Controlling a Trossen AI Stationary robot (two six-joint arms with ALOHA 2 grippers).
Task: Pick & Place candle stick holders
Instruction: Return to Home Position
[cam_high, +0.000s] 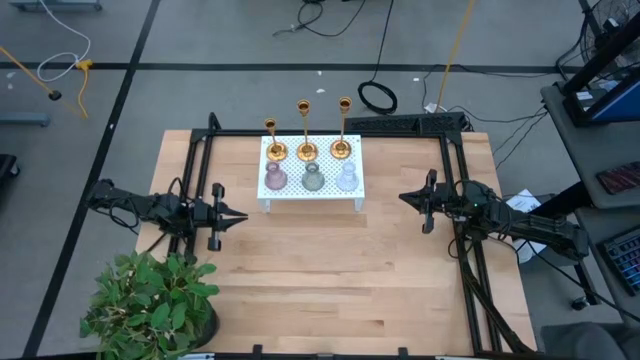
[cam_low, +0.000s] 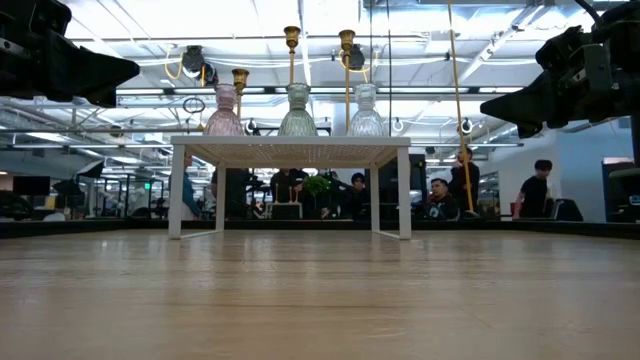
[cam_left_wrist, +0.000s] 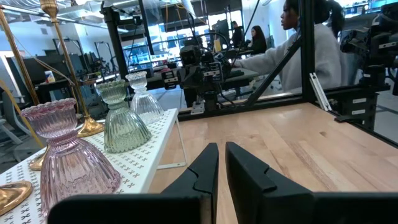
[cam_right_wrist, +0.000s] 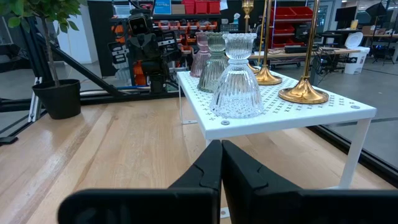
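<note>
- A white perforated shelf (cam_high: 290, 193) stands on the wooden table (cam_high: 330, 280), toward 12 o'clock in the high view.
- Three glass pieces line the shelf's 6 o'clock row. The pink glass holder (cam_high: 274, 179) is at the 9 o'clock end, the green glass holder (cam_high: 312, 178) in the middle, and the clear glass holder (cam_high: 347, 178) at the 3 o'clock end. All are upright, close together but not touching.
- On the 12 o'clock row stand three gold candlestick holders (cam_high: 307, 150) — one behind each glass piece, stems upright, round bases on the shelf top.
- The left gripper (cam_high: 238, 215) hangs above the tabletop at about 8 o'clock of the shelf, clear of it and pointing toward 3 o'clock. Its fingers (cam_left_wrist: 202, 174) lie almost together, with only a thin slit between them, and hold nothing.
- The right gripper (cam_high: 408, 198) hangs at about 4 o'clock of the shelf, apart from it and pointing toward 9 o'clock. Its fingers (cam_right_wrist: 205, 165) are pressed together and hold nothing.
- A potted plant (cam_high: 150, 305) sits at the table's 7 o'clock corner.
- In the low view, people (cam_low: 437, 200) sit in the room beyond the table.
</note>
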